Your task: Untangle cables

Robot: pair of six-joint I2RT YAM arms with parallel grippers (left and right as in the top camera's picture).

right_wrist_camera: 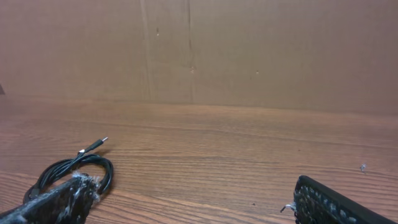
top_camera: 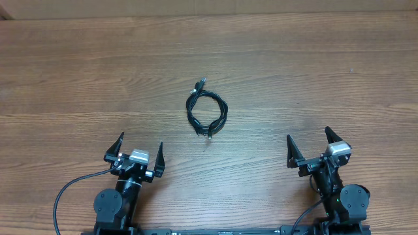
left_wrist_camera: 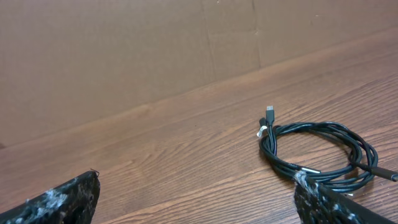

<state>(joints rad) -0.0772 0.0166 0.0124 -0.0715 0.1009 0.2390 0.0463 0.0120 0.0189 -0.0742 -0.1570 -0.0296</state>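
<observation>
The cables [top_camera: 207, 111] lie as one small coiled bundle of thin black cords at the middle of the wooden table, one plug end sticking out at the top and another at the bottom. The bundle also shows in the left wrist view [left_wrist_camera: 323, 152], ahead and to the right, and in the right wrist view [right_wrist_camera: 74, 171], ahead and to the left. My left gripper [top_camera: 139, 151] is open and empty near the front edge, left of the bundle. My right gripper [top_camera: 309, 145] is open and empty near the front edge, right of the bundle. Neither touches the cables.
The wooden table [top_camera: 313, 72] spreads all around the bundle. A brown cardboard wall [right_wrist_camera: 261, 50] stands along the table's far edge. A thicker black arm wire [top_camera: 62, 192] loops at the front left beside the left arm's base.
</observation>
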